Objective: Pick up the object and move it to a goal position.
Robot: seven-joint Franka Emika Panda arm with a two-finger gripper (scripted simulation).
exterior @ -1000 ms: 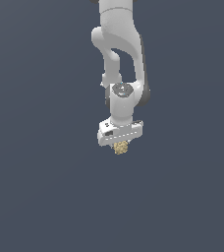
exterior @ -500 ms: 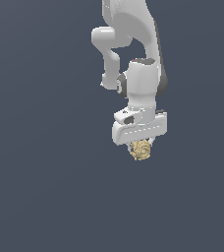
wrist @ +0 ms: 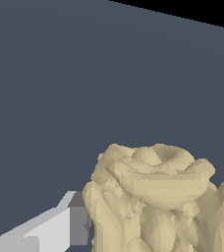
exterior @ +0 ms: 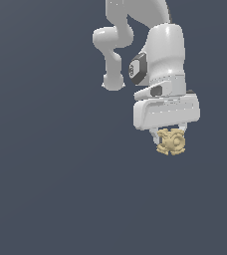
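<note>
The object (exterior: 171,142) is a small tan-yellow knobbly clump with rounded bumps and holes. It hangs under my white gripper (exterior: 169,133), which is shut on it, its short fingers either side of the clump's upper part. In the wrist view the object (wrist: 158,202) shows close up in the frame's lower right, with one white, grey-padded finger (wrist: 65,224) pressed against its side. The other finger is hidden in that view. The clump is held in the air over the plain dark grey floor (exterior: 51,189).
The white arm (exterior: 135,45) rises behind the gripper to the frame's top. The dark grey floor ends at a black edge (wrist: 202,12) seen in the wrist view.
The gripper, still shut on the object, has moved toward the exterior view's right and looks larger, nearer the camera. The arm's wrist has swung round with it.
</note>
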